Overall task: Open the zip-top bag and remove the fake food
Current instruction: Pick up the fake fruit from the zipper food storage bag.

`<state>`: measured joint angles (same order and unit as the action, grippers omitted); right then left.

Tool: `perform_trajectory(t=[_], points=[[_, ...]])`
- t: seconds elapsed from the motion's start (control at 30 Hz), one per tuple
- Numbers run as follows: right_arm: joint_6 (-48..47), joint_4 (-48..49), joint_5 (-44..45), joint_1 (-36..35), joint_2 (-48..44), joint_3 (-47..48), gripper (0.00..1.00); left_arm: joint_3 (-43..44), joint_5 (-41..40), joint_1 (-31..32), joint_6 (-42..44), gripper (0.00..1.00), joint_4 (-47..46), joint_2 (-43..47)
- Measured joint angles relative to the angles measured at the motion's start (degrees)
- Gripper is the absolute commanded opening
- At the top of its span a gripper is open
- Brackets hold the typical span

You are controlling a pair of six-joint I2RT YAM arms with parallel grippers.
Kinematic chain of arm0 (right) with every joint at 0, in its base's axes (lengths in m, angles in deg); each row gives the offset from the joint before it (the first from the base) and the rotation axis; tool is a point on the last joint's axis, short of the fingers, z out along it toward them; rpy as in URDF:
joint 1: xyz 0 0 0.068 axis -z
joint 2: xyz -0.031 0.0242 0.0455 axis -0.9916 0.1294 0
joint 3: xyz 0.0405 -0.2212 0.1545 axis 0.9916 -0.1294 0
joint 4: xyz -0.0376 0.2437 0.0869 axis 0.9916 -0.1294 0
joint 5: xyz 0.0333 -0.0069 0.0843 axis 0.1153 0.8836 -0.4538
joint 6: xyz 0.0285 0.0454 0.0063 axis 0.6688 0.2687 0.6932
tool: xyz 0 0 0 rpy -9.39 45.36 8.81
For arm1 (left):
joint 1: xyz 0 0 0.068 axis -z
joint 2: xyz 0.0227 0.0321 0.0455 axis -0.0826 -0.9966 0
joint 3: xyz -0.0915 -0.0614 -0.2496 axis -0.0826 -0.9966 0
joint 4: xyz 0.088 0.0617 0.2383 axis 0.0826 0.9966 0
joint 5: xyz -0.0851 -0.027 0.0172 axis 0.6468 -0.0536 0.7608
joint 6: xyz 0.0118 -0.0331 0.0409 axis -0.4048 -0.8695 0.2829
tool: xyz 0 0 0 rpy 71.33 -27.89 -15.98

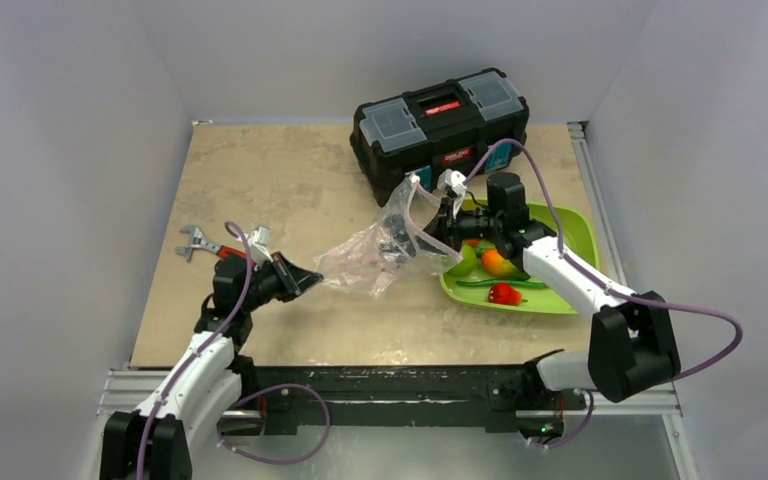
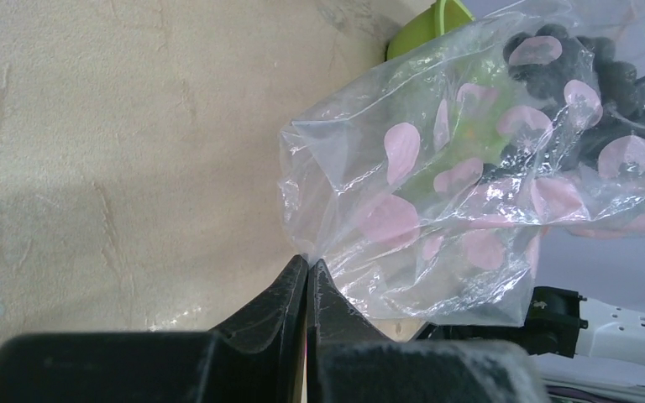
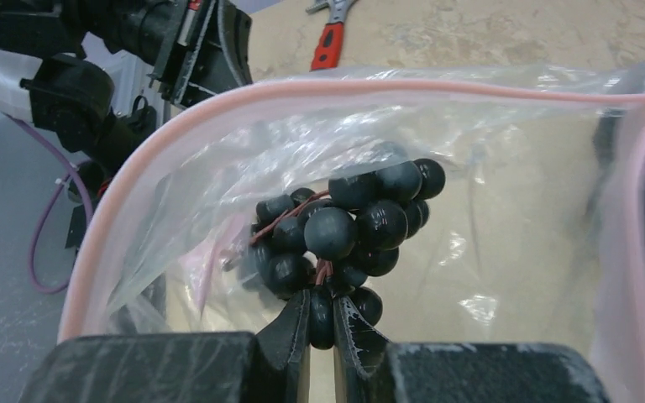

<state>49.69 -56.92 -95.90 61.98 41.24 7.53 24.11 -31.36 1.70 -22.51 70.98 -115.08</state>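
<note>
Two claws working, both left of the green tray (image 1: 575, 225). Left claw (image 2: 306, 269): pinched fully shut on a bottom corner of the zip-top bag (image 1: 365, 258), at the end farthest from the tray. Right claw (image 3: 321, 315): nearly closed, tips nipping one berry of the dark grapes (image 3: 344, 222), reaching in through the bag's open mouth by the tray's left rim. Bag strung between the two claws, tray-side end raised off the bench (image 1: 280, 170); cannot tell whether the low end touches. Pink zip strip (image 3: 159, 138) gaping wide. Grapes inside the bag, at the end nearest the tray. On the tray: green apple (image 1: 463, 260), orange-green mango (image 1: 498, 263), green beans (image 1: 505, 283), red pepper (image 1: 505, 294) toward its near edge. Black toolbox (image 1: 440, 120) just behind the tray. Red-handled wrench (image 1: 200, 243) on the bench, well left of the tray, beyond the left claw.
</note>
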Motion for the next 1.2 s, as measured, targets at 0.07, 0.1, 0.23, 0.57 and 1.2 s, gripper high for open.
perform_trajectory(t=[0.07,0.1,0.23,0.57,1.2], points=[[2.14,1.86,0.46,0.92,0.0,-0.92,0.0,0.11,-0.07,-0.04,0.35,0.0,0.42,0.02],[3.23,2.75,0.55,1.53,-0.02,-1.27,0.0,0.11,-0.22,-0.13,0.5,0.0,0.59,0.0],[7.89,6.62,0.72,4.11,-0.63,-2.47,0.0,0.11,-0.5,-0.52,1.03,0.0,1.57,-0.26],[14.95,12.61,-3.74,6.19,-0.83,-3.54,0.0,0.26,-1.4,-0.87,1.95,0.0,3.89,1.36],[31.54,22.6,-3.63,0.81,4.52,-5.88,0.0,6.4,-2.51,1.16,6.58,0.0,11.74,-1.97]])
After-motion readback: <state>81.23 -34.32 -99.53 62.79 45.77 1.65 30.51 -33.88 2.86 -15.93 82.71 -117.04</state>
